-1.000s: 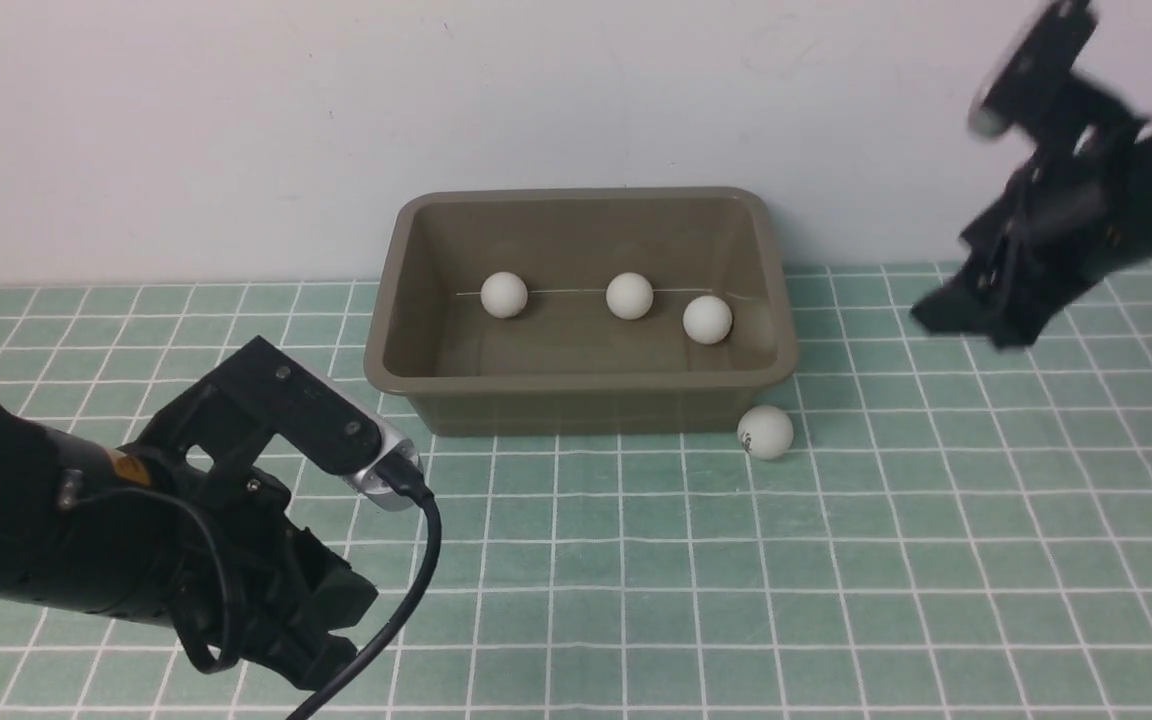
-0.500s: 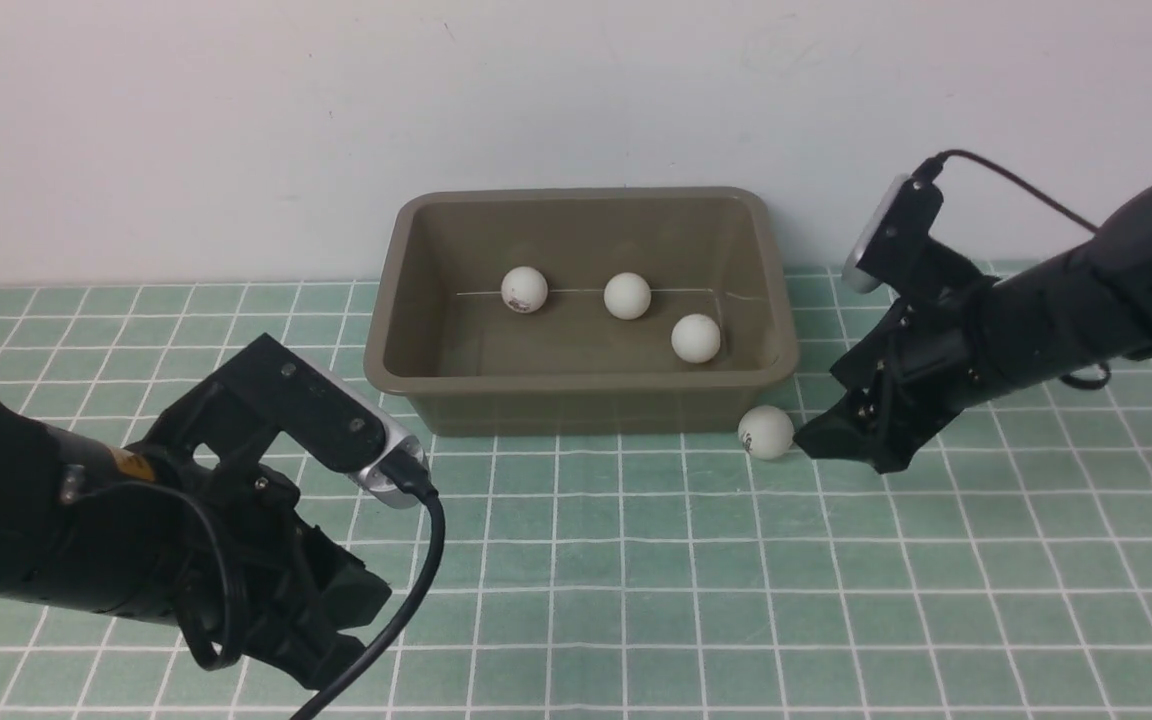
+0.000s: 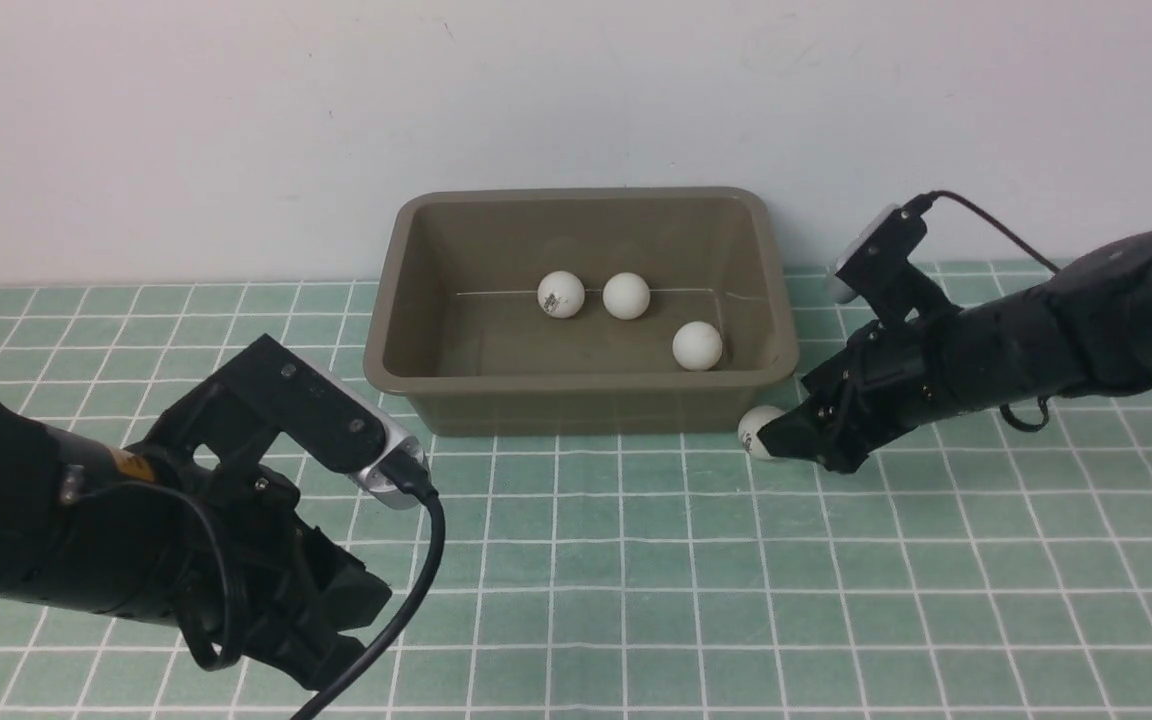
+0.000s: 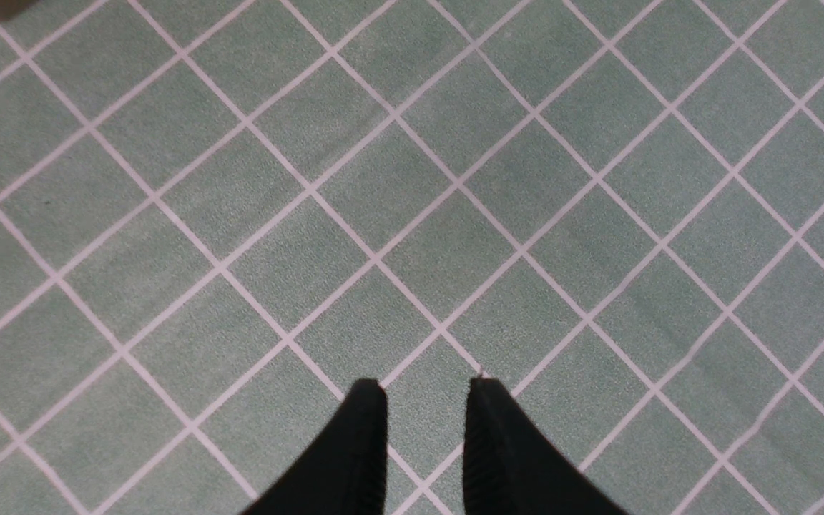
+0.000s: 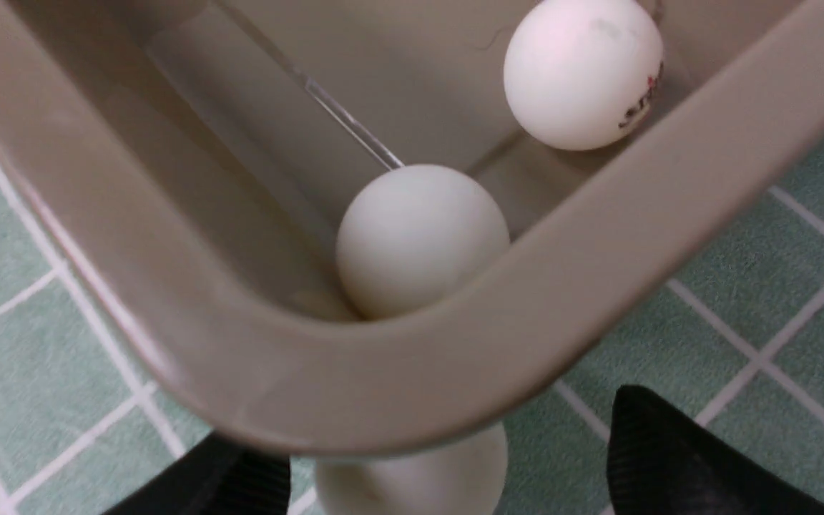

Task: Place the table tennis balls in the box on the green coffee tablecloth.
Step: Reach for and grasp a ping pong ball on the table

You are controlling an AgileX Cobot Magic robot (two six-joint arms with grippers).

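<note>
The olive-brown box (image 3: 386, 370) stands on the green coffee tablecloth (image 3: 636, 560) by the back wall. Three table tennis balls lie inside it: one (image 3: 561, 294) with a logo, one (image 3: 626, 295) beside it, one (image 3: 697, 345) near the right wall. Another ball (image 3: 754, 428) lies on the cloth at the box's front right corner. My right gripper (image 3: 776, 438) is low on the cloth, open, its fingers on either side of this ball (image 5: 412, 476) under the box rim (image 5: 526, 315). My left gripper (image 4: 426, 400) hangs over bare cloth, jaws nearly together, holding nothing. No fifth ball shows.
A white wall runs just behind the box. My left arm (image 3: 86, 520) and its cable (image 3: 426, 560) fill the near left of the cloth. The right wrist view shows two of the box's balls (image 5: 423, 239) (image 5: 584, 71) close to the rim.
My right arm came down from high at the right to the ball at the box's front right corner. The leftmost ball in the box rolled right. My left arm stayed still.
</note>
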